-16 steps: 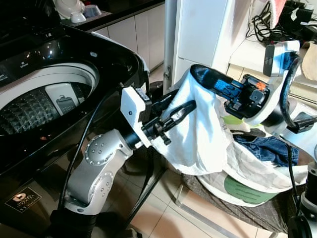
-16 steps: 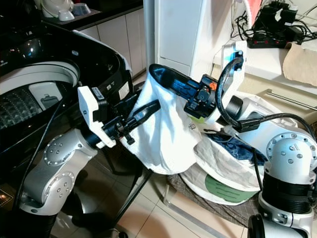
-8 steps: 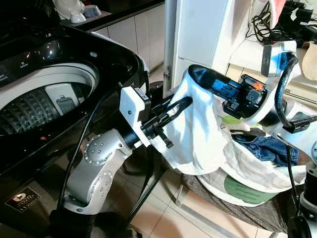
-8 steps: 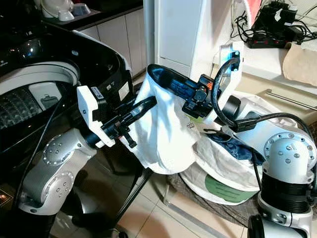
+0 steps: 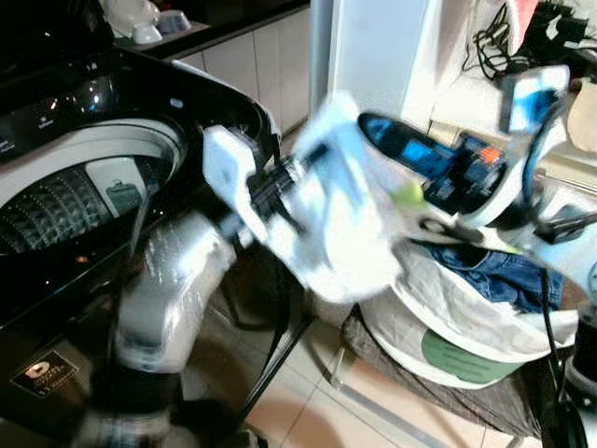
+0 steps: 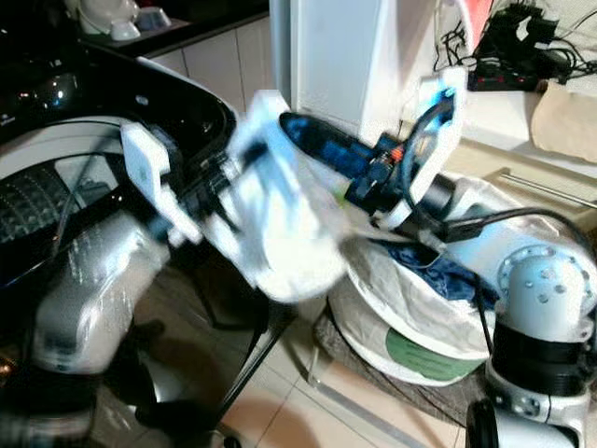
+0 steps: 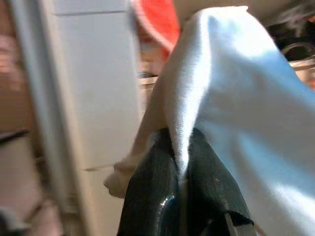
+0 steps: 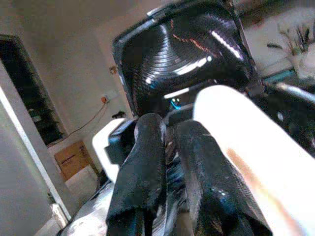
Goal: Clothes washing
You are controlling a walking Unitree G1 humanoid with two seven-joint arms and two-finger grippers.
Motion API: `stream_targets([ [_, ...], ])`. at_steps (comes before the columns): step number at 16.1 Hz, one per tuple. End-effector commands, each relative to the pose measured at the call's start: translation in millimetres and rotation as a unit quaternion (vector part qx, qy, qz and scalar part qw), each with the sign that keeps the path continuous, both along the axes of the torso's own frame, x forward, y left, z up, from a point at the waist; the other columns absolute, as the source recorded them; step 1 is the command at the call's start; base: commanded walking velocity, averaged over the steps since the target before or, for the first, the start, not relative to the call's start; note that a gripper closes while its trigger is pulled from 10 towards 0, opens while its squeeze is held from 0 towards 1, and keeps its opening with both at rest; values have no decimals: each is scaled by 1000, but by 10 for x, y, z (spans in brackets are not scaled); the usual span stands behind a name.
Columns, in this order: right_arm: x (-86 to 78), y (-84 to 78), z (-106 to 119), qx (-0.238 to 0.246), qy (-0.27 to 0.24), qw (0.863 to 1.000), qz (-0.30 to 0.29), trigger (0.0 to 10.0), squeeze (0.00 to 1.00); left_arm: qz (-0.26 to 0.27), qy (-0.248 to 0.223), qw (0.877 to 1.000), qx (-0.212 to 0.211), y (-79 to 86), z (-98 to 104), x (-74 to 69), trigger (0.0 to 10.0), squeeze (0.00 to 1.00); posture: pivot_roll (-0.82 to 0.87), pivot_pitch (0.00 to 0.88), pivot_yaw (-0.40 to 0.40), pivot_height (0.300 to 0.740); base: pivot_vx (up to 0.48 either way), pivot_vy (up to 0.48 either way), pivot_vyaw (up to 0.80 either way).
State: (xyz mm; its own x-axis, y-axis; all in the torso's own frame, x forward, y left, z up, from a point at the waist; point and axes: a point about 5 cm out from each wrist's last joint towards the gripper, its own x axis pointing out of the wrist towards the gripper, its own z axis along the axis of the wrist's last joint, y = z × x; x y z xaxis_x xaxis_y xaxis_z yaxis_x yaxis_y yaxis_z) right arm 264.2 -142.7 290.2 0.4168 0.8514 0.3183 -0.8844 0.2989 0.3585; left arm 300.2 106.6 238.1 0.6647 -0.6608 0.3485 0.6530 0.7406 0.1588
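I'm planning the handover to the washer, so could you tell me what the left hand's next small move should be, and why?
Probably carry the white garment leftward over the washer's open drum before releasing. The left hand is pinched on its fold, the cloth hangs beside the laundry bag, and the drum lies just to its left.

A white garment [image 5: 350, 210], motion-blurred, hangs bunched at the centre of the frame beside the open black washing machine [image 5: 84, 187] at left. Blue jeans [image 5: 494, 275] lie in the white laundry bag [image 5: 466, 327] at lower right.
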Motion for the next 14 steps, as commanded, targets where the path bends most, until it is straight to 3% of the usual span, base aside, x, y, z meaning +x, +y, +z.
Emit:
stream_targets([
  [1,-45,-35,131,12,-37,999,5,10000,1000,37,-38,999,5,131,174,107,0,0,-11,0,37,740,0,0,0],
  [2,-51,-36,144,11,-43,999,5,10000,1000,46,-49,998,9,163,230,150,0,0,-11,0,37,740,0,0,0],
  [3,-52,-18,169,-14,-60,998,-7,10000,0,106,-131,985,44,366,731,427,0,0,-9,0,32,740,0,0,0],
  [4,-62,-5,177,-17,-65,998,-6,10000,0,136,-170,974,63,446,974,504,0,0,-7,0,31,740,0,0,0],
  [5,-76,21,186,-19,-70,997,-3,10000,0,218,-243,942,77,623,1470,584,0,0,-6,0,34,740,0,0,0],
  [6,-77,47,188,-22,-74,997,-5,10000,0,304,-297,905,28,839,1922,565,0,0,-6,0,38,740,0,0,0],
  [7,-84,76,183,-23,-74,997,-6,10000,0,376,-337,863,0,1027,2202,496,0,0,-12,0,48,740,0,0,0],
  [8,-91,99,145,-25,-69,997,-11,10000,0,444,-354,822,23,1164,2276,483,0,0,-19,0,58,740,0,0,0],
  [9,-95,106,125,-27,-67,997,-13,10000,0,467,-353,810,35,1208,2269,496,0,0,-21,0,60,740,0,0,0],
  [10,-118,149,-31,-73,-51,996,-22,10000,0,509,-288,804,112,1290,2004,709,0,0,-25,0,64,740,0,0,0],
  [11,-113,178,-128,-103,-40,993,-31,10000,0,508,-243,815,138,1312,1784,822,0,0,-27,0,64,740,0,0,0],
  [13,-60,264,-401,-171,5,983,-68,10000,0,471,-56,860,188,1327,862,1106,78,0,-30,0,53,740,0,0,0],
  [14,-20,316,-531,-202,29,974,-93,10000,0,433,66,880,186,1316,329,1142,8627,0,-33,0,54,740,0,0,0],
])
